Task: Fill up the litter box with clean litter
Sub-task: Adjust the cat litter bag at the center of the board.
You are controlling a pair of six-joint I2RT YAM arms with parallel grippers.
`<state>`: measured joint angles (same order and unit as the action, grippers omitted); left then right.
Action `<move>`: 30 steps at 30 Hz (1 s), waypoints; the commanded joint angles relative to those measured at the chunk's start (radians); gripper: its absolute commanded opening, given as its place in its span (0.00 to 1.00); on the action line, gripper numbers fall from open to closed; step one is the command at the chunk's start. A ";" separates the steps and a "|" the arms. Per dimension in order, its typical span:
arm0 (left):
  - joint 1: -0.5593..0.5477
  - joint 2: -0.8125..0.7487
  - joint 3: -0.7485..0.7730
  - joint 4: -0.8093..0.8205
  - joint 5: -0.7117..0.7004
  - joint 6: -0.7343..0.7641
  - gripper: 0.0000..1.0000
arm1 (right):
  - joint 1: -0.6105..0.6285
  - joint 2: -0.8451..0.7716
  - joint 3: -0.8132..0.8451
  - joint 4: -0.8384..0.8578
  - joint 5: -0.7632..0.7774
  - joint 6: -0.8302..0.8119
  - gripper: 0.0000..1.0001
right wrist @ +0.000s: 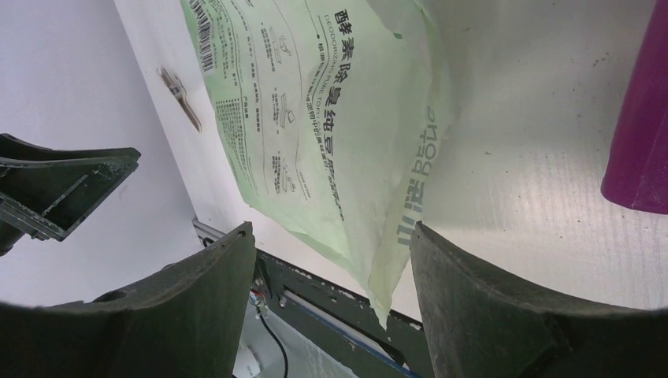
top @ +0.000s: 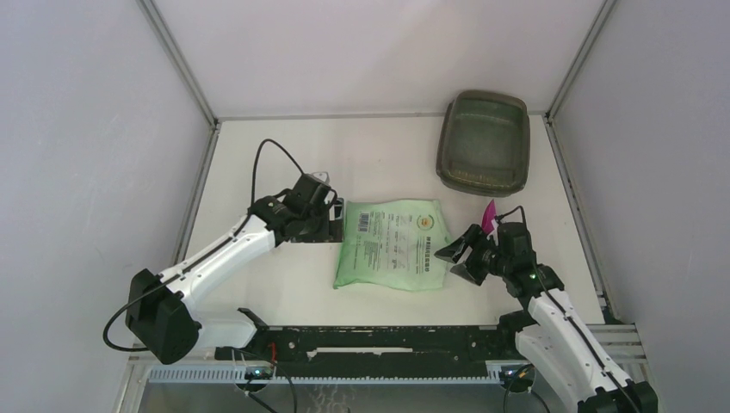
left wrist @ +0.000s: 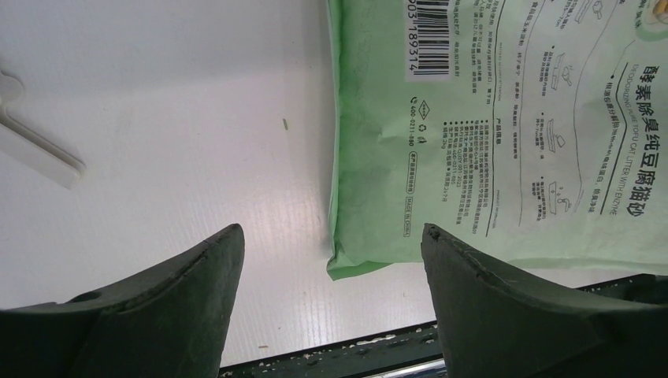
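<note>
The litter box (top: 484,142), a dark translucent tray, stands at the back right of the table. No loose clean litter shows; it is hidden from view. A light-green printed bag (top: 394,243) lies flat at the centre. My left gripper (top: 336,219) is open at the bag's left edge, and in the left wrist view (left wrist: 332,230) the bag's (left wrist: 488,142) near corner lies below its spread fingers. My right gripper (top: 454,258) is open at the bag's right edge; in the right wrist view (right wrist: 332,228) the bag's (right wrist: 331,118) pointed corner hangs between the jaws, untouched.
A magenta scoop (top: 488,217) lies just behind the right gripper, also at the edge of the right wrist view (right wrist: 642,118). A small white clip (left wrist: 39,150) rests on the table left of the bag. A black rail (top: 370,340) runs along the near edge.
</note>
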<state>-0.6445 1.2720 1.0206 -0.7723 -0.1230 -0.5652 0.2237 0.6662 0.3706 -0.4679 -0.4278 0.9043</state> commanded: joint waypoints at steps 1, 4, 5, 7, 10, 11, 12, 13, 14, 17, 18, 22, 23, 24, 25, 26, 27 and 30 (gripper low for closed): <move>0.007 -0.040 -0.013 0.021 0.013 0.020 0.87 | -0.001 0.004 0.031 0.031 0.004 0.011 0.79; 0.008 -0.041 -0.015 0.023 0.013 0.020 0.87 | 0.000 0.005 0.014 0.056 -0.003 0.026 0.79; 0.008 -0.042 -0.016 0.024 0.013 0.020 0.87 | 0.001 0.007 0.007 0.069 -0.006 0.032 0.79; 0.007 -0.040 -0.015 0.025 0.013 0.022 0.87 | 0.002 0.013 -0.007 0.095 -0.017 0.047 0.79; 0.008 -0.040 -0.015 0.025 0.013 0.021 0.87 | 0.006 0.028 -0.022 0.129 -0.025 0.065 0.79; 0.008 -0.040 -0.017 0.025 0.011 0.021 0.87 | 0.007 0.034 -0.024 0.142 -0.027 0.070 0.79; 0.007 -0.040 -0.017 0.025 0.011 0.021 0.87 | 0.011 0.043 -0.028 0.152 -0.029 0.074 0.79; 0.007 -0.041 -0.017 0.025 0.011 0.021 0.87 | 0.012 0.050 -0.031 0.164 -0.031 0.079 0.79; 0.006 -0.039 -0.017 0.025 0.011 0.021 0.87 | 0.016 0.057 -0.034 0.174 -0.033 0.085 0.79; 0.007 -0.038 -0.017 0.025 0.011 0.022 0.87 | 0.032 0.075 -0.041 0.204 -0.032 0.103 0.79; 0.007 -0.039 -0.017 0.025 0.011 0.022 0.87 | 0.040 0.079 -0.045 0.216 -0.031 0.112 0.79; 0.008 -0.037 -0.016 0.027 0.011 0.022 0.87 | 0.073 0.093 -0.071 0.286 -0.026 0.160 0.79; 0.007 -0.036 -0.016 0.028 0.012 0.021 0.87 | 0.084 0.100 -0.076 0.298 -0.021 0.168 0.79; 0.007 -0.035 -0.016 0.028 0.013 0.022 0.87 | 0.094 0.107 -0.080 0.308 -0.015 0.177 0.79; 0.008 -0.035 -0.014 0.029 0.013 0.022 0.87 | 0.107 0.117 -0.082 0.322 -0.009 0.186 0.79; 0.007 -0.035 -0.014 0.028 0.013 0.021 0.87 | 0.119 0.126 -0.086 0.338 -0.002 0.194 0.79; 0.008 -0.035 -0.014 0.030 0.013 0.021 0.87 | 0.130 0.136 -0.091 0.355 0.005 0.206 0.79; 0.007 -0.032 -0.013 0.032 0.014 0.021 0.87 | 0.167 0.171 -0.112 0.417 0.036 0.240 0.78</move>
<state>-0.6445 1.2602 1.0206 -0.7712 -0.1200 -0.5652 0.3492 0.8051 0.2775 -0.1898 -0.4381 1.0794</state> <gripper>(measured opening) 0.867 0.784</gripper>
